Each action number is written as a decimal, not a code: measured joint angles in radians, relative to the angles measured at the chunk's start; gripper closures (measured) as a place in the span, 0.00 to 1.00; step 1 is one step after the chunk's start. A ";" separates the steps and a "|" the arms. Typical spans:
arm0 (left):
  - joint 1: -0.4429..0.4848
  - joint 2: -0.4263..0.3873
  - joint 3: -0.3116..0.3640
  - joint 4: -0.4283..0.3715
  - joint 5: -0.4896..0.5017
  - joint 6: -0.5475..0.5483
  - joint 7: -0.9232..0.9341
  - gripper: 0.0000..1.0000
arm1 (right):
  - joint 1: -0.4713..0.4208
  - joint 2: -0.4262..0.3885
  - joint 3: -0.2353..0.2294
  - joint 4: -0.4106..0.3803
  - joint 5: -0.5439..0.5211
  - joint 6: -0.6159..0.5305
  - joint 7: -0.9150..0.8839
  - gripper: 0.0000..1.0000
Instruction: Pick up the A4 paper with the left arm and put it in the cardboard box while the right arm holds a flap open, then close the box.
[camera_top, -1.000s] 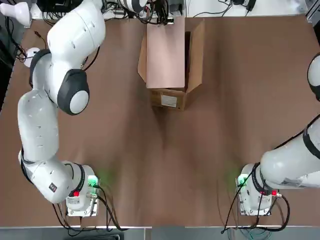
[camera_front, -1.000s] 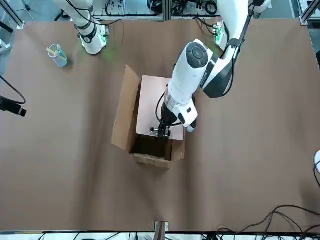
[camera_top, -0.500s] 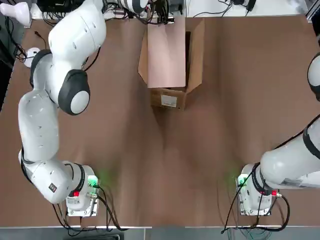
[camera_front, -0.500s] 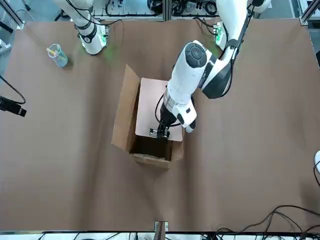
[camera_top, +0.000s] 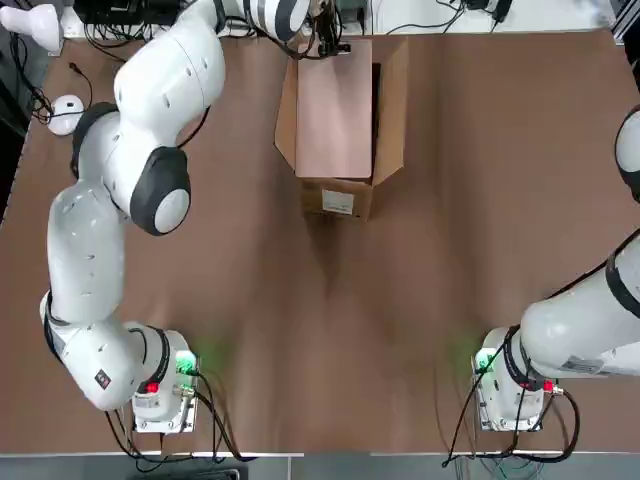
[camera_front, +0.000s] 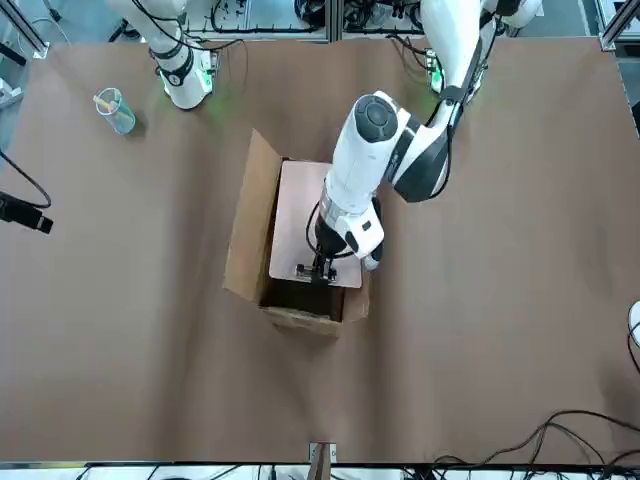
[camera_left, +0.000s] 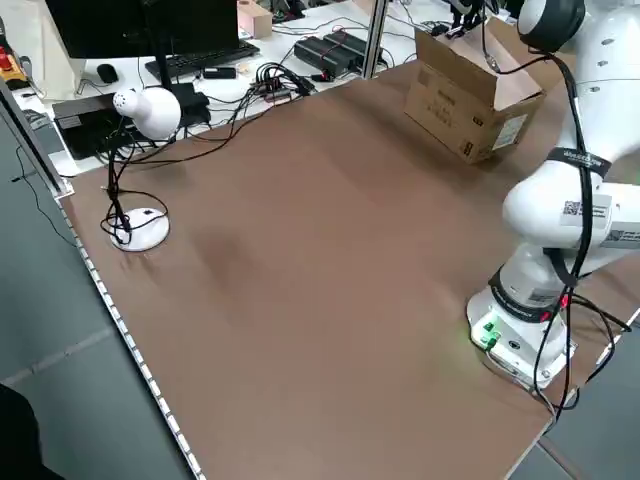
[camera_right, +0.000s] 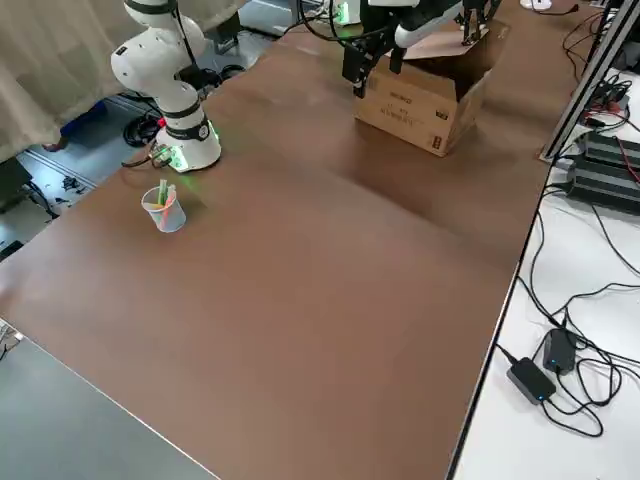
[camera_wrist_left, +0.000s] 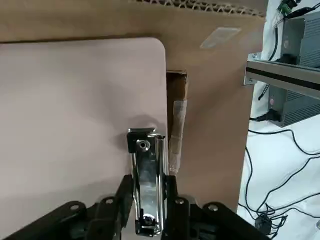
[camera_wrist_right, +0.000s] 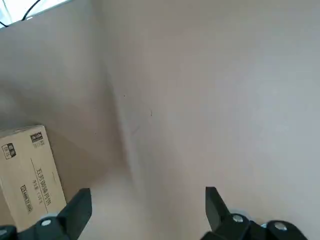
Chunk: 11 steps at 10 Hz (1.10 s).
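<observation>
- The table (camera_top: 330, 300) is a wide brown surface with both arm bases at its near edge; a desk lamp (camera_left: 140, 110) and a cup (camera_front: 115, 110) of small items stand far off from the work.
- The cardboard box (camera_top: 345, 195) stands at the far middle of the table, its flaps up and open and its white label facing the robot.
- The left arm reaches across to the box, and the left gripper (camera_front: 313, 272) hangs over the far end of the opening.
- The right arm stays back near its base, its right gripper (camera_wrist_right: 145, 210) spread wide and empty above bare table; no flap is being held, so that part of the task looks untouched.
- The A4 paper (camera_top: 335, 110) lies roughly flat across the top of the box opening, not yet down inside it.
- The silver clip (camera_wrist_left: 146, 170) on the sheet's short edge sits between the left jaws, which are drawn in narrow and pinch it.
- Judged from this, pickup and carry are done; lowering the sheet in, letting go and folding the flaps shut remain.
</observation>
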 joint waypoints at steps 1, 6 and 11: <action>0.000 0.002 0.002 0.000 0.000 0.001 0.000 0.69 | 0.000 0.000 0.000 0.000 0.000 0.000 0.000 0.00; -0.001 0.008 0.003 0.000 0.000 0.012 0.001 0.69 | -0.006 0.000 0.000 0.000 0.001 0.000 0.001 0.00; -0.003 -0.020 0.003 0.022 0.000 -0.056 0.007 0.69 | -0.007 0.000 0.000 0.000 0.013 0.000 0.001 0.00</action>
